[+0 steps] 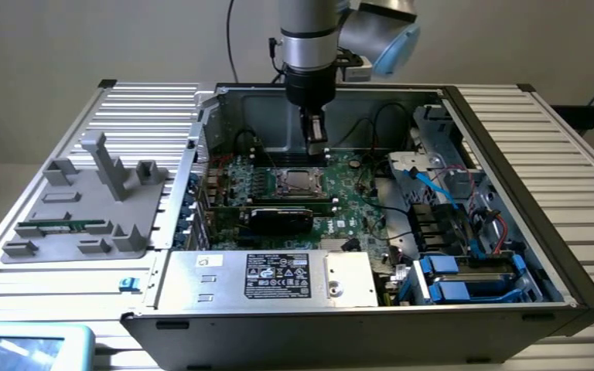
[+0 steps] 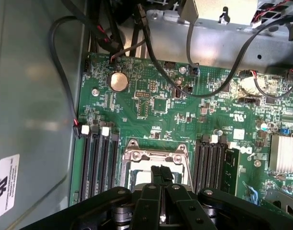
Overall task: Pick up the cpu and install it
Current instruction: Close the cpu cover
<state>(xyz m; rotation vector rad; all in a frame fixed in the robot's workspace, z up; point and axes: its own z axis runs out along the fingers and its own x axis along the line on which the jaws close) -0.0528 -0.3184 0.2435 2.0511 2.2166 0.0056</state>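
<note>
At the exterior view's left, a grey fixture tray [image 1: 121, 232] lies on the slatted table [image 1: 571, 162], and a long green memory stick [image 1: 63, 227] rests in one of its slots. Just beside the tray stands the open computer case [image 1: 380, 328], its labelled power supply [image 1: 276, 276] along the near edge. Further in lies the green motherboard [image 1: 364, 212], with a black expansion card [image 1: 281, 219] between the power supply and the metal-framed socket [image 1: 272, 182]. The cpu [image 1: 299, 182] sits inside that socket frame, showing as a pale silver square (a sliver of it also shows beside the fingertips in the wrist view [image 2: 139, 178]). The arm [image 1: 308, 46] comes straight down into the case, and its gripper [image 1: 315, 153] hangs directly over the far side of the socket. In the wrist view the gripper [image 2: 161, 171] points down at the socket [image 2: 132, 155], between two banks of black memory slots [image 2: 96, 165]. The fingers [image 2: 156, 173] are pressed together with nothing held between them; whether their tips touch the chip cannot be told. A round coin battery [image 2: 119, 81] lies on the board beyond the socket. Towards the exterior view's right come bundled cables [image 1: 431, 185], then blue drive caddies [image 1: 462, 280] in the case's near corner.
</note>
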